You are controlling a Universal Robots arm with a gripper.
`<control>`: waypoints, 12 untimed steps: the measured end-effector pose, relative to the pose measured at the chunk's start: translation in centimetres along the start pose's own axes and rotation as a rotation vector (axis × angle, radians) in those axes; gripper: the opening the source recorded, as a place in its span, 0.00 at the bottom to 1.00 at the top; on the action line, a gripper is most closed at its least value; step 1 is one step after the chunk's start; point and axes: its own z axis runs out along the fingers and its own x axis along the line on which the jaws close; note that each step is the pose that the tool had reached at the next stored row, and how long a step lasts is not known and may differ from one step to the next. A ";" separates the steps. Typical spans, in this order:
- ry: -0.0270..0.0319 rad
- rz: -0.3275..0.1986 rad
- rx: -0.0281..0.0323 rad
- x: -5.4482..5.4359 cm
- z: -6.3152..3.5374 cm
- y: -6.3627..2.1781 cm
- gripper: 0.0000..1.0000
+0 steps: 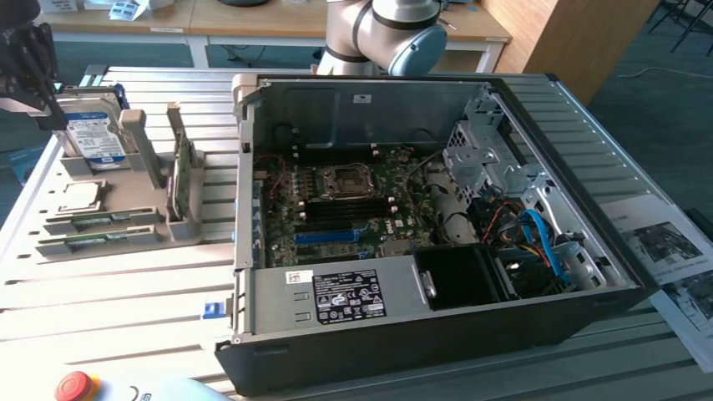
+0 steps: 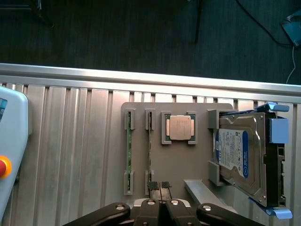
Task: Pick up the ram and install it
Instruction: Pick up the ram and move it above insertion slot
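Note:
Two ram sticks, thin and green, stand on edge side by side in a grey holder. In the exterior view they lie at the holder's near end. Another green board stands upright on the holder's side nearest the case. My gripper is shut with nothing in it, hanging above the holder, apart from the sticks; it is the dark shape at the exterior view's left. The open computer case shows the motherboard's black memory slots.
The holder also carries a square silver processor and a blue-labelled hard drive. A pendant with a red stop button lies at the ribbed table's near corner. Papers lie right of the case. Dark floor lies past the table edge.

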 end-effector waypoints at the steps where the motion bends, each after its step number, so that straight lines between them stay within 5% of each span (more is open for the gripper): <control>1: -0.0001 0.000 0.0001 0.0 0.01 0.00 0.10; 12: -0.0001 0.000 0.0001 0.0 0.01 0.00 0.11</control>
